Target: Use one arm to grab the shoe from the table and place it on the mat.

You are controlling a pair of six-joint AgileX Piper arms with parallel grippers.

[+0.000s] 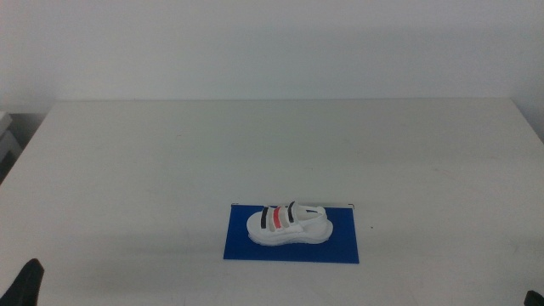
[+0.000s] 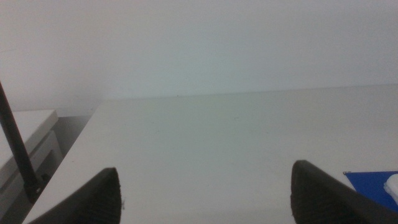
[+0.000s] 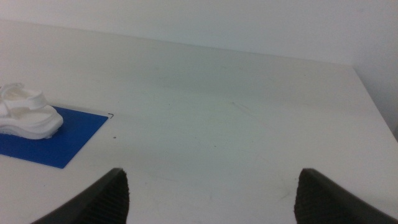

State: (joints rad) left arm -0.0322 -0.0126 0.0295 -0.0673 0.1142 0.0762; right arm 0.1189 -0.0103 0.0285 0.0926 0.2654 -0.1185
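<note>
The shoe (image 1: 289,224) lay on its sole on the mat (image 1: 343,249), roughly centred and lengthwise along it, its black and red straps facing up. By the look of it, the placing was already done: the sandal sat wholly within the dark-blue rectangle, which lay flat on the near part of the worktop (image 1: 170,153). Neither arm reached over the scene. The left hand (image 2: 205,193) waited low at the near left edge, its jaws spread wide and holding nothing; only its dark tip showed in the middle view. The right hand (image 3: 214,196) waited on the opposite side, likewise released and empty, with the mat's corner and the shoe's end visible well ahead of it. Both appeared parked clear so as not to disturb the shoe. Beyond the mat the white surface ran to a pale wall, and nothing stood between either hand and the shoe.
</note>
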